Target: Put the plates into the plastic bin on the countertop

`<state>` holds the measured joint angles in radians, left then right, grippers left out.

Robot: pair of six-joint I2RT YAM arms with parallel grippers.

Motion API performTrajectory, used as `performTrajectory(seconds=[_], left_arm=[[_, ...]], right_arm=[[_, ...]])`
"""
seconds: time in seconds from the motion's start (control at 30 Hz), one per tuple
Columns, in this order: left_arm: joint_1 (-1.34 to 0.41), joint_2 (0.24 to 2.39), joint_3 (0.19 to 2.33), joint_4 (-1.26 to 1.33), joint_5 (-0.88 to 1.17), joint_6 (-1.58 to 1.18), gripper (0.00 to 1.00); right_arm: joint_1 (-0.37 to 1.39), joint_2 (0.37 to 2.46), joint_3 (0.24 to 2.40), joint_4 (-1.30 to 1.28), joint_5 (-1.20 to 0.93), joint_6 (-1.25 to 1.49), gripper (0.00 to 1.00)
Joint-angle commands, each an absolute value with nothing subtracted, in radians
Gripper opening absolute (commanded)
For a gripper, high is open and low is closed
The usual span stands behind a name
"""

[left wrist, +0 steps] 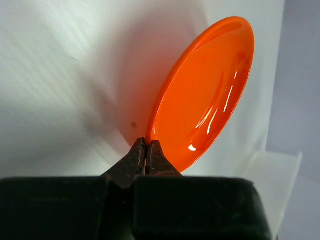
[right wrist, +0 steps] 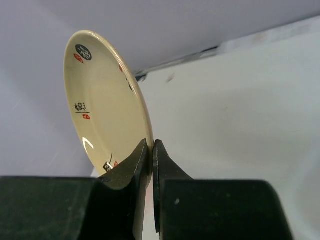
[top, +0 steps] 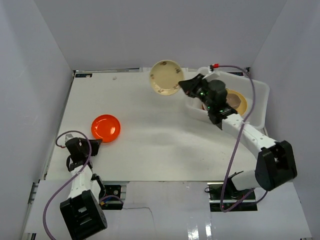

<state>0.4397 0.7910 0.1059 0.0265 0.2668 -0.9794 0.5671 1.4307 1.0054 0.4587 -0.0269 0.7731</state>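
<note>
Right wrist view: the cream plate (right wrist: 105, 100) is held up tilted, my right gripper (right wrist: 150, 144) pinched on its lower rim. It looks stiff, light and glossy, so I judge a rim pinch could slip or swing. From above it sits upper centre, just left of the plastic bin (top: 262, 100). My left gripper (left wrist: 146, 145) is clamped on the orange plate (left wrist: 205, 95) at its rim, lower left on the countertop (top: 150, 145).

Glossy smooth orange plate (left wrist: 210, 95); glazed cream plate (right wrist: 100, 100) with printed marks; matt white countertop (top: 150, 145); translucent plastic bin (top: 262, 92)
</note>
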Motion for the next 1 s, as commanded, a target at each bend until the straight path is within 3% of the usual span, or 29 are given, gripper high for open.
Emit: performTrajectory(seconds=[0.0,0.17,0.27,0.5,0.87,0.9,0.97], left_arm=[[0.442,0.779,0.224,0.089,0.517,-0.923,0.00],[0.378,0.795,0.343,0.094,0.649,-0.954,0.00],[0.284,0.818,0.432,0.094,0.673,-0.960,0.00],[-0.060,0.919,0.600,0.104,0.577,-0.976,0.00],[-0.495,1.343,1.042,0.084,0.463,-0.968,0.00],[-0.520,1.373,1.075,0.081,0.445,-0.963,0.00],[-0.557,1.478,1.144,0.057,0.420,-0.956,0.00]], right_arm=[[0.376,1.310,0.983,0.269,-0.018,0.609,0.08],[0.067,1.161,0.847,0.135,-0.038,0.568,0.08],[-0.026,1.172,0.847,0.041,-0.051,0.511,0.08],[-0.098,1.149,0.833,-0.113,0.041,0.440,0.08],[-0.140,1.247,0.911,-0.158,0.132,0.410,0.08],[-0.143,1.259,0.916,-0.163,0.115,0.405,0.11],[-0.146,1.284,0.928,-0.166,0.085,0.403,0.30]])
